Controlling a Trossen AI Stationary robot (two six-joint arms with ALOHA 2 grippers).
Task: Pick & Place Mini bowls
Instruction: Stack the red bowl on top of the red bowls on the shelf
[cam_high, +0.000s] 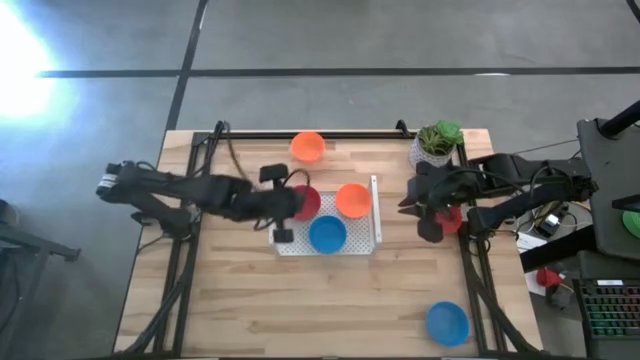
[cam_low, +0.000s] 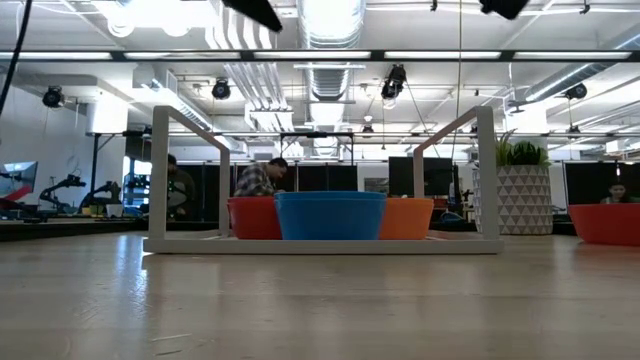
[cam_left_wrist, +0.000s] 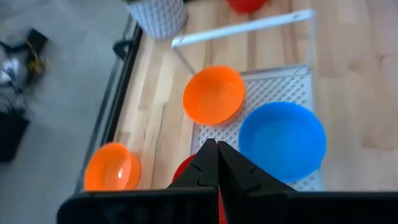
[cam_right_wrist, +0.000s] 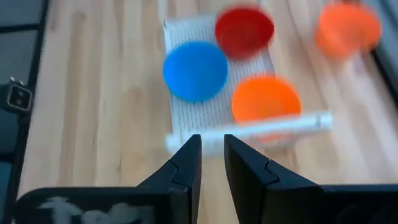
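Three mini bowls sit in the white perforated tray (cam_high: 365, 243): a red one (cam_high: 310, 203), an orange one (cam_high: 352, 200) and a blue one (cam_high: 327, 234). Another orange bowl (cam_high: 308, 147) lies on the table near the far edge. A blue bowl (cam_high: 447, 323) lies at the near right, and a red bowl (cam_high: 450, 218) under my right arm. My left gripper (cam_left_wrist: 216, 155) is shut and empty, raised over the tray's left side above the red bowl (cam_left_wrist: 184, 169). My right gripper (cam_right_wrist: 211, 146) hangs right of the tray, its fingers a little apart with nothing between them.
A green plant in a white pot (cam_high: 437, 143) stands at the far right, close to my right arm. The tray has an upright white handle frame (cam_right_wrist: 249, 132) on its right side. Bare wood (cam_high: 300, 310) lies along the near side of the table.
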